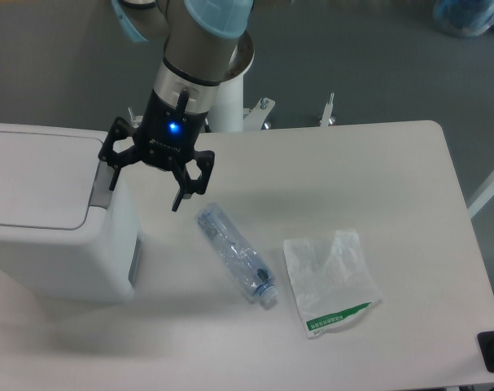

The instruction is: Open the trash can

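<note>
We see our jaws (146, 192) spread wide, with nothing between them. One finger (112, 176) hangs at the right edge of the trash can (55, 216), over the grey push tab (98, 186) on its rim; whether that finger touches the tab we cannot tell. The other finger (179, 199) hangs over the bare surface (360, 171), pointing down, apart from everything that lies there. A blue light (174, 126) glows on the wrist body above the jaws.

The trash can stands on the jaws' left side in the picture, at the left end of the surface, partly cut off by the frame edge. It is white and boxy with rounded corners, and its flat lid (35, 175) lies shut. The grey tab runs along the rim on the side nearest our jaws.

Just below and to the right of the jaws lies a clear plastic bottle (235, 254), on its side and slanted, its pale blue cap end pointing away from the jaws toward the lower right. The bottle's near end is close to the tip of the free finger but apart from it. Farther right of the bottle, and well apart from the jaws, lies a crumpled clear plastic bag (330, 279) with a green stripe along its lower edge. Bottle and bag lie just beside each other; we cannot tell whether they touch.
</note>
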You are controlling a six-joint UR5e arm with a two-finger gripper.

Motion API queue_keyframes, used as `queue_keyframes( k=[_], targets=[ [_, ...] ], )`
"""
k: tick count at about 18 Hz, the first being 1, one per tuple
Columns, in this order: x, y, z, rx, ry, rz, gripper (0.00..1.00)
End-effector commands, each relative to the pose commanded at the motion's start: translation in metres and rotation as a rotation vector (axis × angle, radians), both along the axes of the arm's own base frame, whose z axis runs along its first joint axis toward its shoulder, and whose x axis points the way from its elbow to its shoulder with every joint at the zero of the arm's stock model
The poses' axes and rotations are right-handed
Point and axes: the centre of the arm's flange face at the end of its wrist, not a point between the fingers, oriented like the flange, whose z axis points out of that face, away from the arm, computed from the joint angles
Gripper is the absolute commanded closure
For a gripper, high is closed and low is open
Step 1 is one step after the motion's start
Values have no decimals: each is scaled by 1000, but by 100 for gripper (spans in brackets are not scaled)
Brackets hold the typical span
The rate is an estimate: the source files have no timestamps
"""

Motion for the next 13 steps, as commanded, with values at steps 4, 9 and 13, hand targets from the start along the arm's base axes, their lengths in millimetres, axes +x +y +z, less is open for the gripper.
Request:
queue_keyframes(
  k=[4,9,13],
  targets=[
    [10,4,-6,-14,-16,0,0],
    [10,6,-10,-22,-19,-2,0],
    [9,7,-12,-25,-19,-3,0]
  ],
)
